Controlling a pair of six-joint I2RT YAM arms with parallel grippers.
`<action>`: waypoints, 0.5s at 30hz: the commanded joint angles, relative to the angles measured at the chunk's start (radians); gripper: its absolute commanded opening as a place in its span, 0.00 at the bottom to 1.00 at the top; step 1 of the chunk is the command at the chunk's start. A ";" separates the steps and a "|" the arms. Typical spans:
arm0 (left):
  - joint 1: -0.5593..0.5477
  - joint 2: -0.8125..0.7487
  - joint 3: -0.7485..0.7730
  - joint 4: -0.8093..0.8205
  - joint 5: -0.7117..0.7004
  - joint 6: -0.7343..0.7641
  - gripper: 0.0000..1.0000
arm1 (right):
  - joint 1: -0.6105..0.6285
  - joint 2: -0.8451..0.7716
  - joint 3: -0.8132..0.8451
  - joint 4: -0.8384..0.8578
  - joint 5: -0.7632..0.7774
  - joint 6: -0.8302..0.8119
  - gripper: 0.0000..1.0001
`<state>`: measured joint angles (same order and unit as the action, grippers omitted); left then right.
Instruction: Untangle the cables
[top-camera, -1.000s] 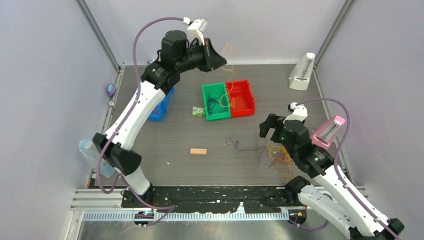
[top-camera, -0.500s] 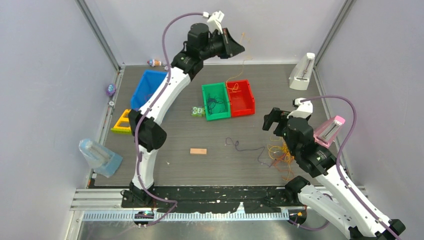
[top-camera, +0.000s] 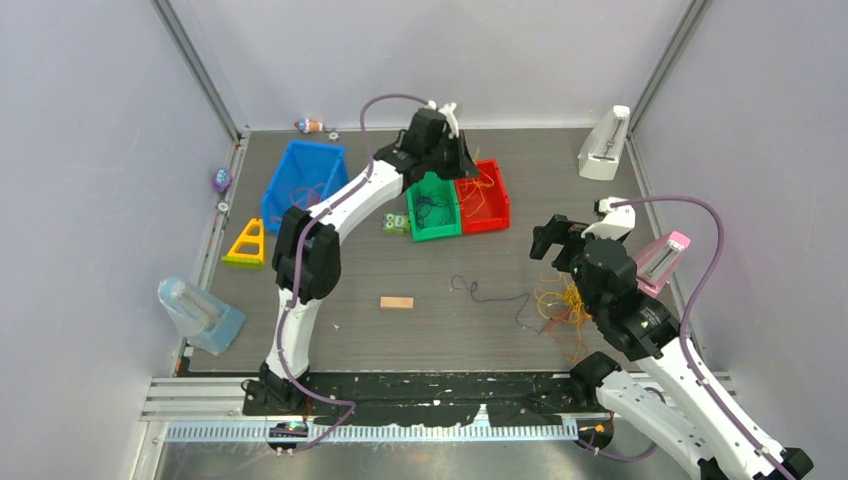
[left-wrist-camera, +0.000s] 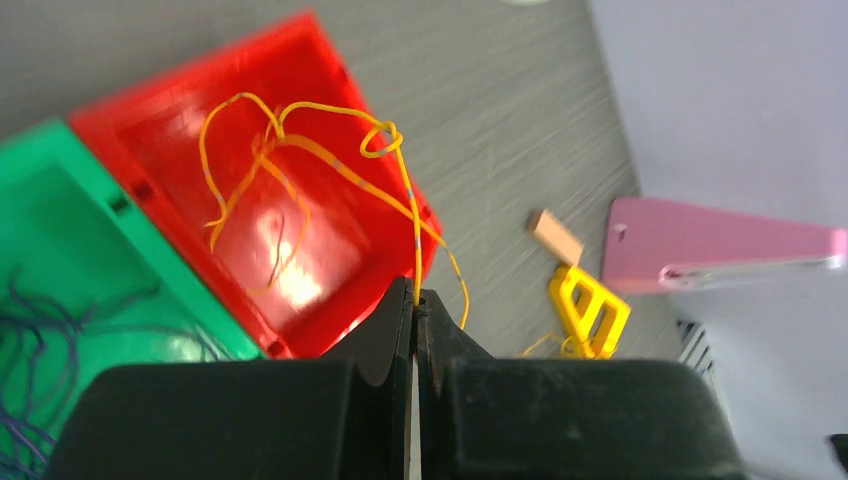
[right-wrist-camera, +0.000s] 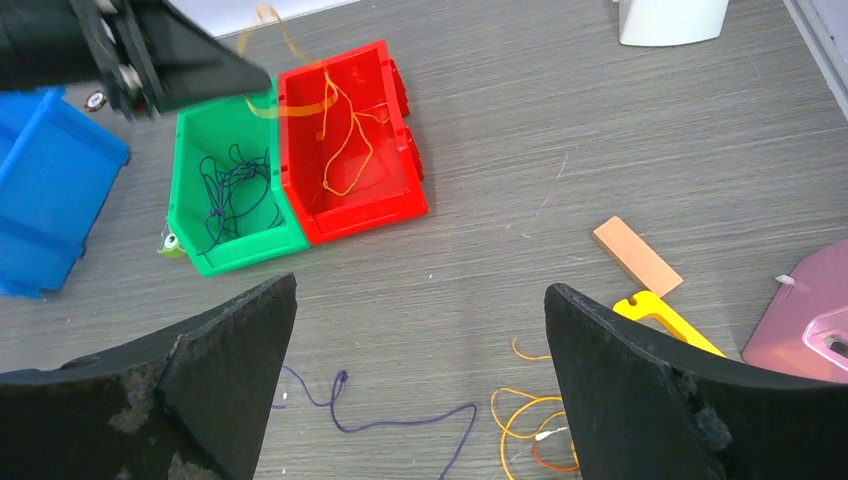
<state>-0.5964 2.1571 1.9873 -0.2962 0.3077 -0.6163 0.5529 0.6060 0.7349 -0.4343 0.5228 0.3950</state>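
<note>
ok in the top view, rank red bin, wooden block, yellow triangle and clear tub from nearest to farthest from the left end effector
1. red bin, right at the left end effector
2. wooden block, mid-table, nearer the arms
3. yellow triangle, left side
4. clear tub, near-left corner

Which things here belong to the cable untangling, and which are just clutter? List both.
Job:
yellow cable, pinched in the shut left gripper
red bin
green bin holding purple cables
loose purple cable
orange tangle

Lying about:
wooden block
yellow triangle
pink holder
white holder
clear pouch
</note>
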 joint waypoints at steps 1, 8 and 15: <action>-0.031 -0.054 -0.077 -0.012 -0.029 0.003 0.00 | -0.007 -0.015 -0.002 0.039 0.019 0.013 1.00; -0.043 -0.022 -0.082 -0.086 -0.025 -0.035 0.00 | -0.012 -0.017 -0.006 0.025 0.015 0.025 1.00; -0.042 0.115 0.147 -0.296 -0.125 -0.011 0.11 | -0.015 -0.020 -0.013 0.019 0.013 0.031 1.00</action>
<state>-0.6460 2.2066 1.9995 -0.4767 0.2596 -0.6453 0.5449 0.5980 0.7284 -0.4355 0.5220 0.4099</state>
